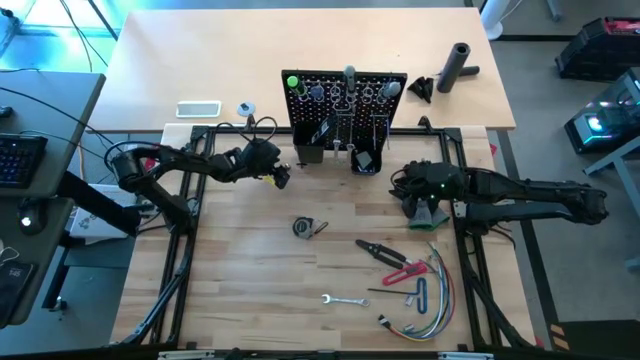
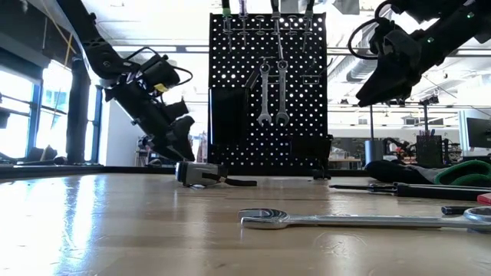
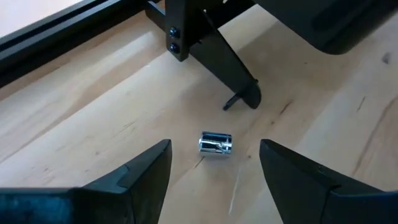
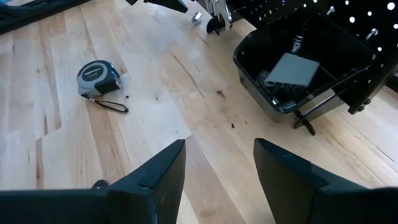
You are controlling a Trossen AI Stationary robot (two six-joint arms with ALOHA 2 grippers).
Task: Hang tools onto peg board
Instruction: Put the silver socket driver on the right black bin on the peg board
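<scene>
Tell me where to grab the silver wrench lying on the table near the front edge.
Grip the wrench at mid-shaft, coming straight down with the fingers across its narrow width. It lies flat and apart from the other tools, and the shaft is slimmer than its heads, judging by the low view.

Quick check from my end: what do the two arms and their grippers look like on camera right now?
Both arms are dark, jointed and matte. The left arm carries looping black cables near its wrist and a small yellow marking by the left gripper. The right arm shows a small green light on its wrist housing, just behind the right gripper. Each gripper has two broad, wedge-shaped black fingers, smooth and unmarked.
</scene>
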